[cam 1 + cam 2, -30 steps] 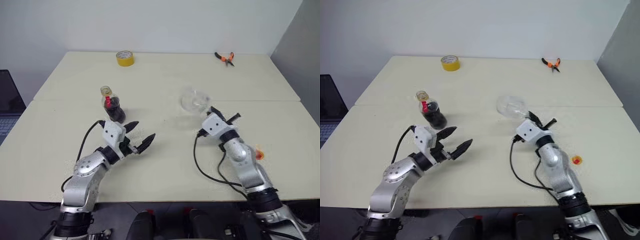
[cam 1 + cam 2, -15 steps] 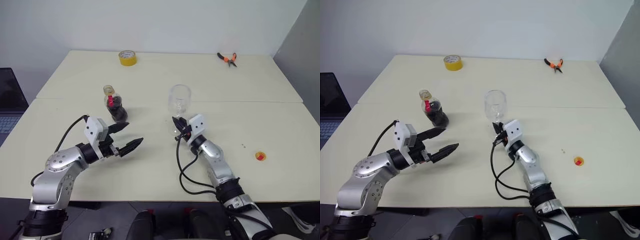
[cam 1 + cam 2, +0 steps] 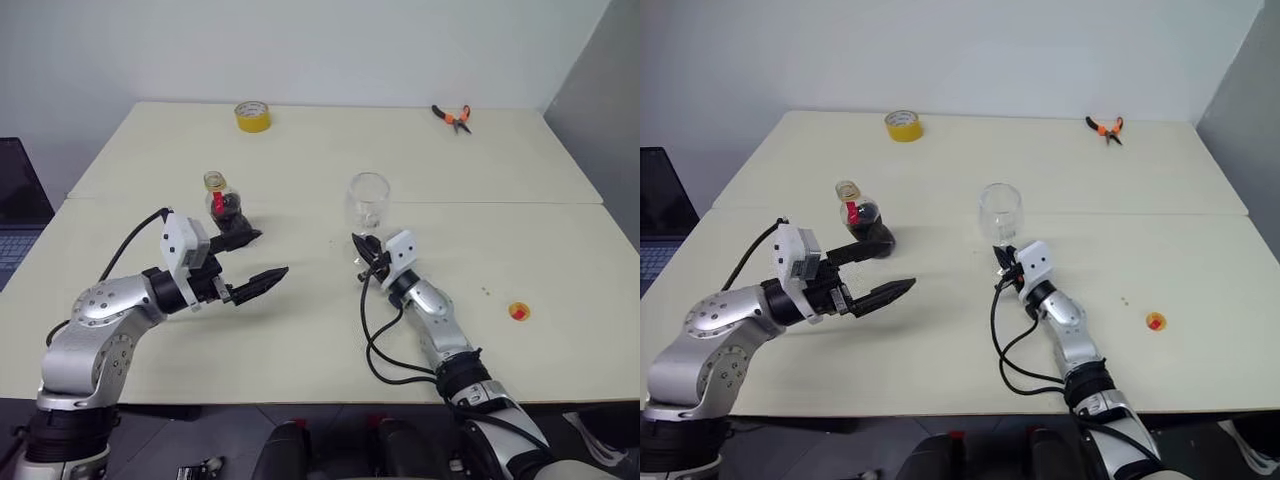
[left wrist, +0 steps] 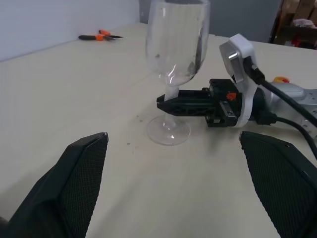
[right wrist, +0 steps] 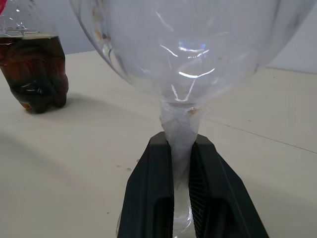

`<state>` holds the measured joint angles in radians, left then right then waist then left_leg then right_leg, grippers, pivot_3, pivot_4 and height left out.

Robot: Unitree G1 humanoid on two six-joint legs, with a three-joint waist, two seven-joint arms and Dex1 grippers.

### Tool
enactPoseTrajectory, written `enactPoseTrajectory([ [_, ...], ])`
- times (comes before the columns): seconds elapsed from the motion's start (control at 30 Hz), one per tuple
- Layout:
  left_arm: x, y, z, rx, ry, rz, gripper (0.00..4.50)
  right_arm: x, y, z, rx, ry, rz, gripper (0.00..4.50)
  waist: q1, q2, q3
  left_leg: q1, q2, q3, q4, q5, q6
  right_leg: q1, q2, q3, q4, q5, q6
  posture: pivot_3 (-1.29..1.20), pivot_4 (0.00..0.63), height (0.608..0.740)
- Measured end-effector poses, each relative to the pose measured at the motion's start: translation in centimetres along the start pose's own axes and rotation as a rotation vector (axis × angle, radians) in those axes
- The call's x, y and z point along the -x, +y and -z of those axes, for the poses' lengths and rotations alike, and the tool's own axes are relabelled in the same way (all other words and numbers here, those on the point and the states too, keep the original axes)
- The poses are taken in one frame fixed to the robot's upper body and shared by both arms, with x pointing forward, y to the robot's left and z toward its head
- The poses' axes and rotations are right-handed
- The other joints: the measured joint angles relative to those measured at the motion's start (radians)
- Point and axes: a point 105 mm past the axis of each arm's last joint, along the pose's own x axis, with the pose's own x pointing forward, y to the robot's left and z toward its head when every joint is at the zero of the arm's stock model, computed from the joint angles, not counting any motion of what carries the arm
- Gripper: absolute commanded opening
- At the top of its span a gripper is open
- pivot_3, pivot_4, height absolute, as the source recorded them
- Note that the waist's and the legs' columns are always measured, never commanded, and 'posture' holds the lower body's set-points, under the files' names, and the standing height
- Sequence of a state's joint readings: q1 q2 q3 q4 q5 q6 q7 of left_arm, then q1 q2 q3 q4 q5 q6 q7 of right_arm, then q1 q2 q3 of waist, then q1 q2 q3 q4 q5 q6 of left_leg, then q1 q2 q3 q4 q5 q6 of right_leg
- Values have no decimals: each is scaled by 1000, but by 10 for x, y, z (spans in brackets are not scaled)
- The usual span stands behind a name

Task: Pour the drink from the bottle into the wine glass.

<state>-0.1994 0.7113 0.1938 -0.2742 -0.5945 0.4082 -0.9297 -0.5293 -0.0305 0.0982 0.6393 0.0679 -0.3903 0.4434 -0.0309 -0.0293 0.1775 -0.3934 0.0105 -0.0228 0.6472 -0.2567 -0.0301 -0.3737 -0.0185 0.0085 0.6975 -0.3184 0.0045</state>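
Glass (image 5: 188,54): clear, glossy, smooth. Bottle (image 3: 862,217): clear shiny plastic. Table (image 3: 300,330): matt cream. Fingers (image 4: 79,183): black, matt, finely textured pads.

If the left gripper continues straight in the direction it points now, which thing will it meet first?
Most likely the wine glass: seen along the open left gripper, it stands upright straight ahead, its stem clamped by the right gripper. Depth is unclear, but bare table seems to lie between.

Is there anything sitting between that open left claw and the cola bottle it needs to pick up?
Nothing visible. The open left gripper hangs right beside the bottle, with only bare table there. The wine glass stands off to the right, apart.
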Motion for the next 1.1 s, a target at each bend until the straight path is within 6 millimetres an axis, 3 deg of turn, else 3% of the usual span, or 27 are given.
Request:
enactPoseTrajectory([
  [0.13,-3,2,-11,-33,-16,7,4500,0,1,0,-4,1,-9,146,-1,0,0,0,0,0,0,0,0,0,0,0,0,0,0,0,150,740],
  [0.57,-8,2,-18,-58,-22,9,4500,3,6,12,-33,45,-21,4457,-1,0,0,0,0,0,0,0,0,0,0,0,0,0,0,0,150,740],
  [1.1,-11,2,-26,-81,-40,15,4500,6,5,12,-33,58,-30,4457,-1,0,0,0,0,0,0,0,0,0,0,0,0,0,0,0,150,740],
])
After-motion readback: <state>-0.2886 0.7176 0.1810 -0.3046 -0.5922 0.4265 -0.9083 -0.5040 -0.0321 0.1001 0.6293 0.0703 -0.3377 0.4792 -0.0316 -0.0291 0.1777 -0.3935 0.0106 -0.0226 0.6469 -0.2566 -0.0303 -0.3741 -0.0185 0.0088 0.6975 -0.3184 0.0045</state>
